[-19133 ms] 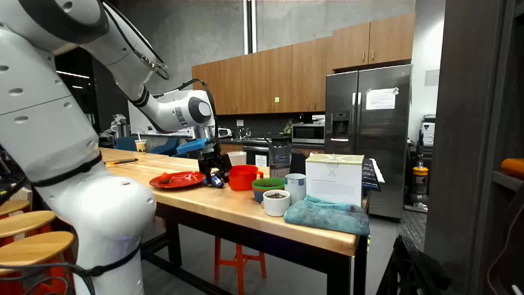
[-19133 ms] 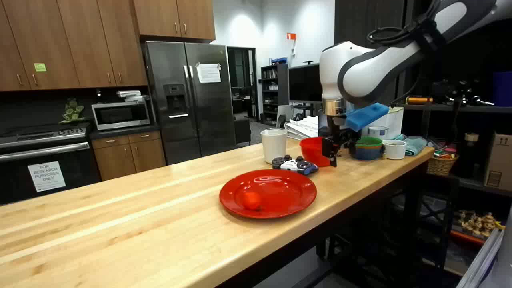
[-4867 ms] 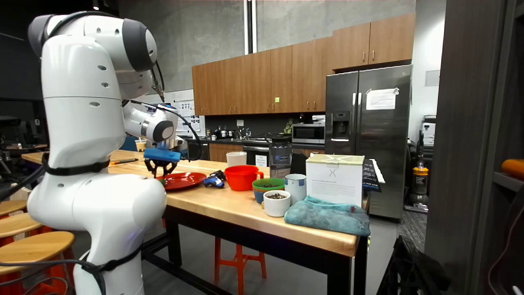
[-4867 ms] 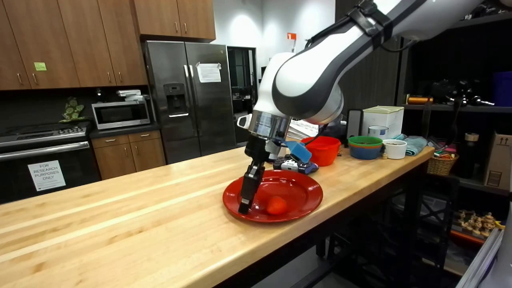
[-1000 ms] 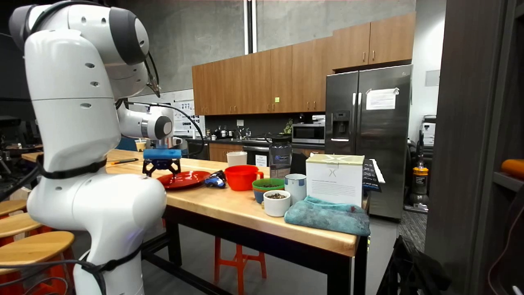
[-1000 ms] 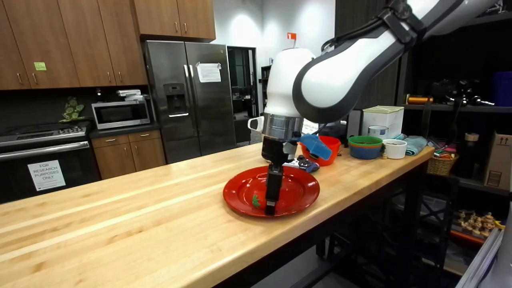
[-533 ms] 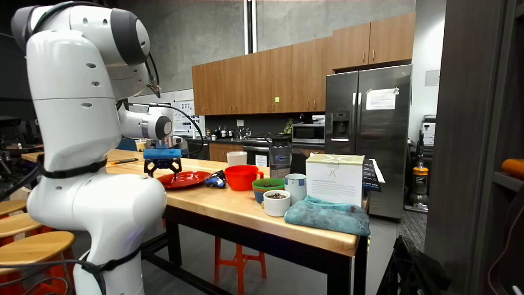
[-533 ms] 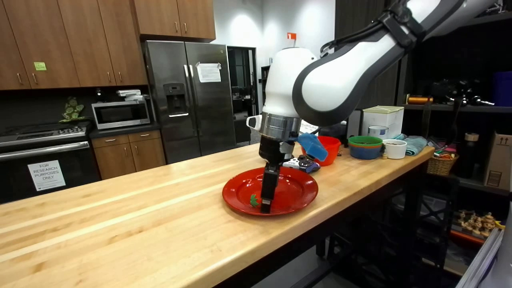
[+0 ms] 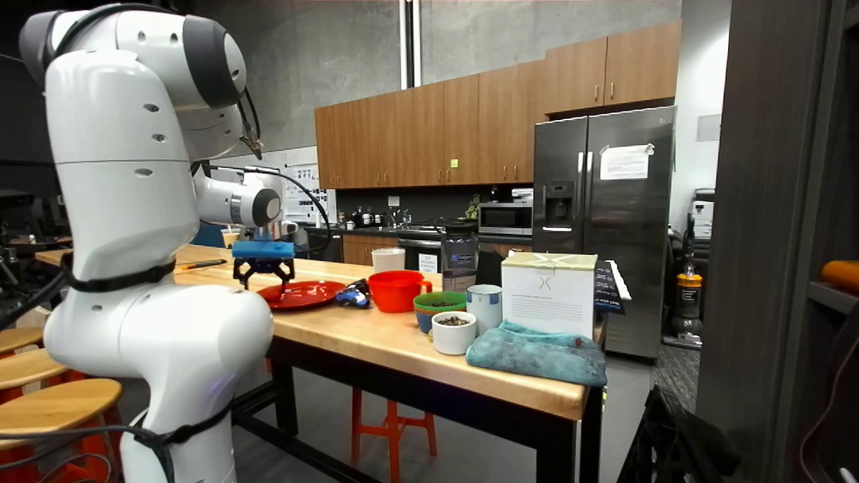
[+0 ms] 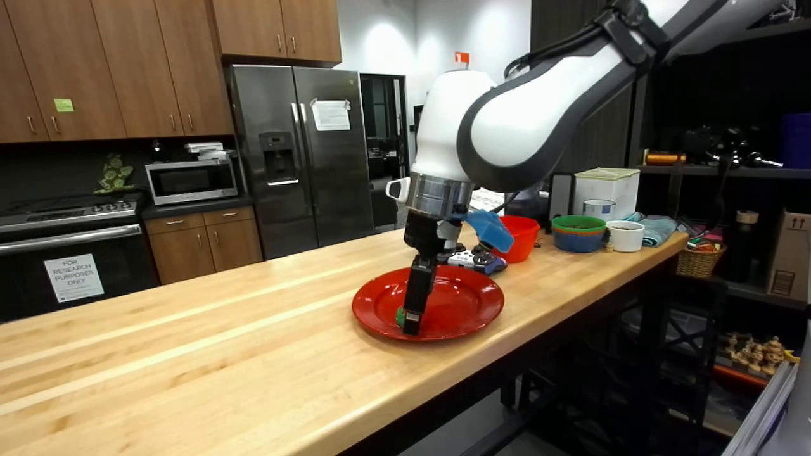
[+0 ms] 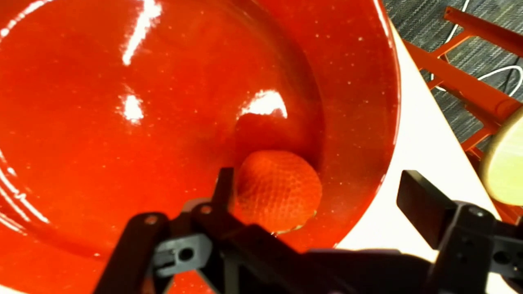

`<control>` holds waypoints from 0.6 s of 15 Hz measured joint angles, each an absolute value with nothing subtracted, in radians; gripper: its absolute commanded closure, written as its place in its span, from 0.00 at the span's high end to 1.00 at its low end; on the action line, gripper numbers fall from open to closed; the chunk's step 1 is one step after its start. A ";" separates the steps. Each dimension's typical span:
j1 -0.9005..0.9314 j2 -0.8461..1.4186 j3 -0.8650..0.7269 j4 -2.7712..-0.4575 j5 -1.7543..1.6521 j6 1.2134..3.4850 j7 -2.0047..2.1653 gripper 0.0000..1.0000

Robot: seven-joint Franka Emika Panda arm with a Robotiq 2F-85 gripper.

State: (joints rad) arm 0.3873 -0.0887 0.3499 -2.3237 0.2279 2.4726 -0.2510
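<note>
Now that the gripper has edged toward nine o'clock in an exterior view, its wide-parted fingers bracket the strawberry, with contact unclear.

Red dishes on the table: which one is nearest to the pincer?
The red plate, partly under the pincer; the handled red cup stands farther away.

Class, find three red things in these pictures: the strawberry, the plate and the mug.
Strawberry (image 11: 281,188): wrist view, on its dimpled side.
Plate (image 10: 457,301): in an exterior view, on its bare base.
Mug (image 9: 393,293): in an exterior view, on its outer wall.
</note>
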 measured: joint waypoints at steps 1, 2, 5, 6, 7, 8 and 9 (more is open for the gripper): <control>0.389 -0.086 0.351 -2.322 0.235 2.473 -0.251 1.00; 0.390 -0.082 0.351 -2.322 0.236 2.474 -0.251 1.00; 0.390 -0.064 0.353 -2.323 0.235 2.480 -0.251 1.00; 0.390 -0.057 0.354 -2.323 0.235 2.482 -0.251 1.00; 0.390 -0.051 0.354 -2.323 0.235 2.485 -0.251 1.00; 0.390 -0.046 0.355 -2.323 0.235 2.488 -0.251 1.00; 0.390 -0.041 0.355 -2.322 0.235 2.490 -0.251 1.00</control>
